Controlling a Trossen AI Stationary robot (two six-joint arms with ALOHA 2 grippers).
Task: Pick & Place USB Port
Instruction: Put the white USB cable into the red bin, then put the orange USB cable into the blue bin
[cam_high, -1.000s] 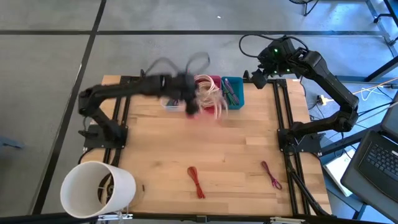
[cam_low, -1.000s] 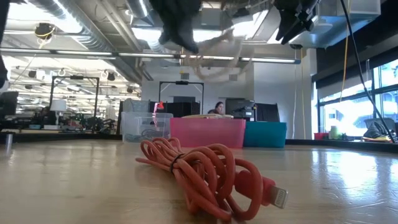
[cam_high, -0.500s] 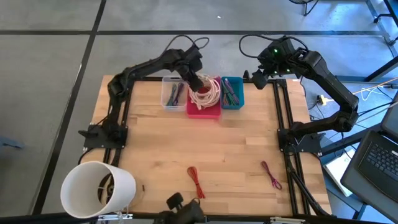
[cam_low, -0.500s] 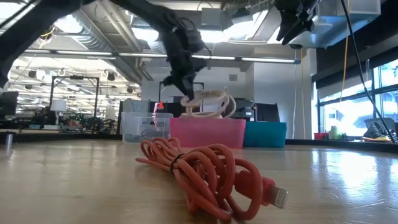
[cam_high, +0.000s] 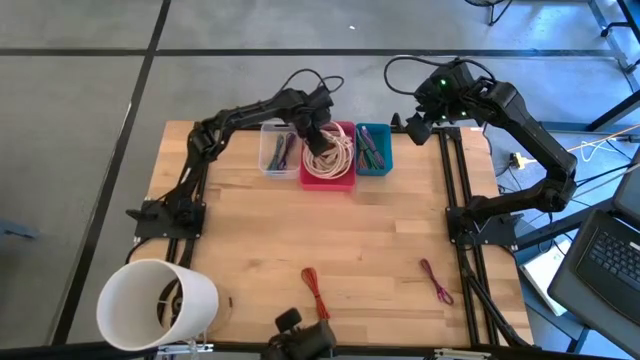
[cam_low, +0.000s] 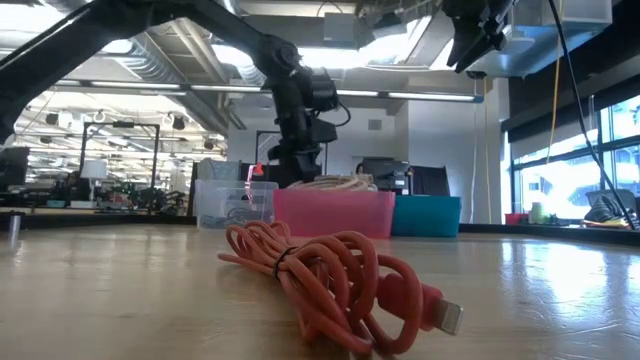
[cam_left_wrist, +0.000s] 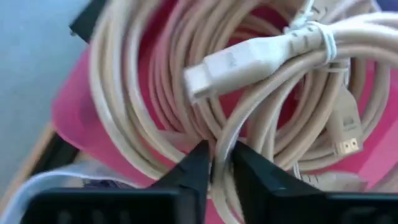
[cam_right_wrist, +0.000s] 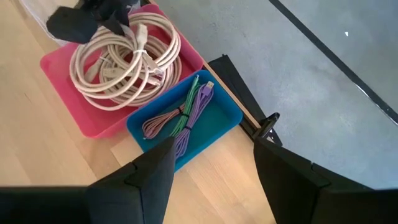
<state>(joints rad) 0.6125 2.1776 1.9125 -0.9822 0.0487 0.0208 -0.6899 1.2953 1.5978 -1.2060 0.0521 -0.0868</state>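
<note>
Beige USB cable (cam_high: 329, 153) lies coiled in the pink bin (cam_high: 345, 181) at the table's (cam_high: 380, 240) 12 o'clock edge. Left end effector (cam_left_wrist: 217, 163) is opening around one strand; lifting may drag the whole coil out. Right end effector (cam_right_wrist: 211, 177) waits open at 1 o'clock.

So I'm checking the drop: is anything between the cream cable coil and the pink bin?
Nothing visible: the cream cable coil already lies in the pink bin, with the left tool opening around a strand.
</note>
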